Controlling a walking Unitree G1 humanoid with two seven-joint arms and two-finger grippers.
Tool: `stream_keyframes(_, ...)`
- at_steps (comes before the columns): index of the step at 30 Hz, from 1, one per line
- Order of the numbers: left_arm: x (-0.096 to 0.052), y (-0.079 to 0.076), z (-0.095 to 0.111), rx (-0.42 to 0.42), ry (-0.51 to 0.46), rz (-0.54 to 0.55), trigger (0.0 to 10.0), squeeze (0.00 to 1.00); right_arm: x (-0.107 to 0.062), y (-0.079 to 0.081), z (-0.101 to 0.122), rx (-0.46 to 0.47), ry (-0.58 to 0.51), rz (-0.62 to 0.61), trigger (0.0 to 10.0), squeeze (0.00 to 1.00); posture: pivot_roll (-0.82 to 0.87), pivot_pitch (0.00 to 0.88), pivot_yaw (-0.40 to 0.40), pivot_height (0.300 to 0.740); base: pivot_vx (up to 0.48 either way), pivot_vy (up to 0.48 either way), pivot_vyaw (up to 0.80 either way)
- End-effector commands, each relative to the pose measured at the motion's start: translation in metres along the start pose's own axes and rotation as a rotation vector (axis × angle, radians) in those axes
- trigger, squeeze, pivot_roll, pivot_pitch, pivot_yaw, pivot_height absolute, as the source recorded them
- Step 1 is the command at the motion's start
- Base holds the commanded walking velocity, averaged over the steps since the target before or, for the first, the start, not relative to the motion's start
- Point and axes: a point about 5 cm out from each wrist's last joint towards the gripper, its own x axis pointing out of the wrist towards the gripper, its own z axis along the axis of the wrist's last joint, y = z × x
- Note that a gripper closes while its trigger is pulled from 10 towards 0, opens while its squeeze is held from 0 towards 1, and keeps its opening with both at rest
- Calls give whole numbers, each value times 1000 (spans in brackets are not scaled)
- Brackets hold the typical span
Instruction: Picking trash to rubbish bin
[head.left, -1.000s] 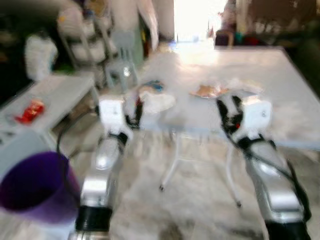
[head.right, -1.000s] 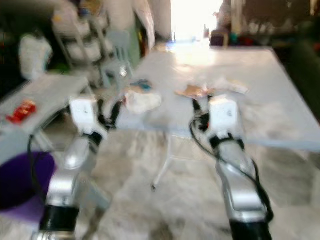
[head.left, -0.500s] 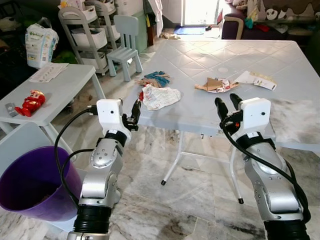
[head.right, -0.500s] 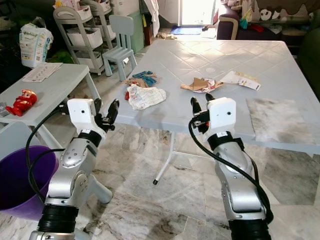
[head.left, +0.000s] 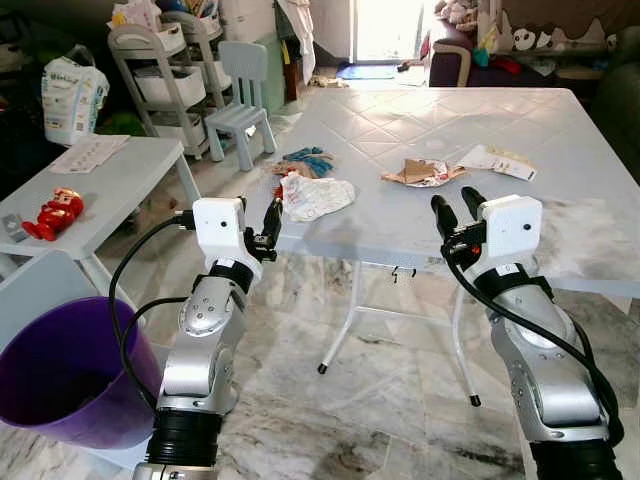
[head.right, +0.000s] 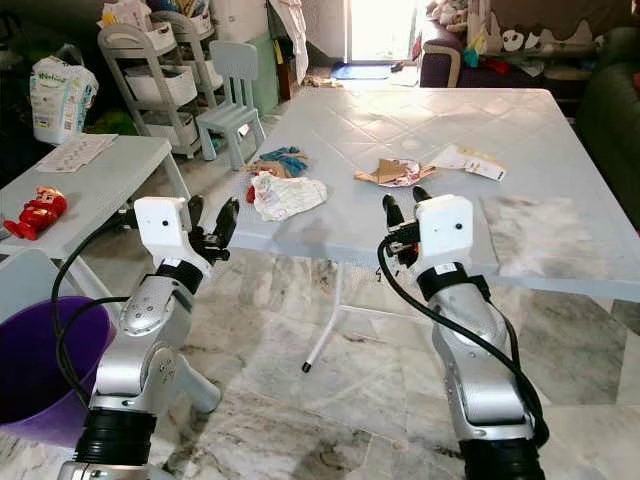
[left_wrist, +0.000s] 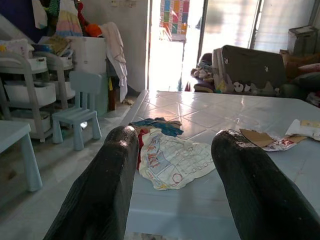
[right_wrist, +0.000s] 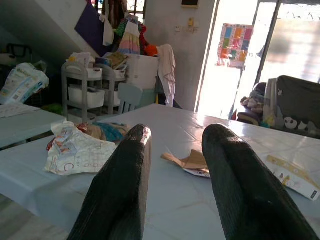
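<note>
Left eye view: the crumpled wrapper (head.left: 317, 195) lies near the left front edge of the grey worktop (head.left: 560, 150), with a blue and brown scrap (head.left: 303, 160) just beyond it and torn cardboard (head.left: 423, 172) and a leaflet (head.left: 498, 162) farther right. The left gripper (head.left: 268, 222) hovers just short of that edge, its jaws wide and holding nothing, aimed at the wrapper, probably to reach it. The right gripper (head.left: 455, 212) is raised at the near edge, jaws also wide and holding nothing, facing the cardboard. The purple bin (head.left: 62, 370) stands on a small chair at near left, within swing of the left arm.
</note>
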Motion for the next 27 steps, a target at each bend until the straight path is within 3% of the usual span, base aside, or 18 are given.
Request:
stream_keyframes(1, 3, 1, 3, 3, -4, 2, 10000, 0, 2, 2, 8, -10, -33, 12, 10000, 0, -117, 17, 38, 740, 270, -364, 0)
stream_keyframes(27, 3, 4, 1, 4, 6, 6, 10000, 0, 2, 1, 8, -15, -32, 8, 10000, 0, -119, 10, 41, 740, 0, -452, 0)
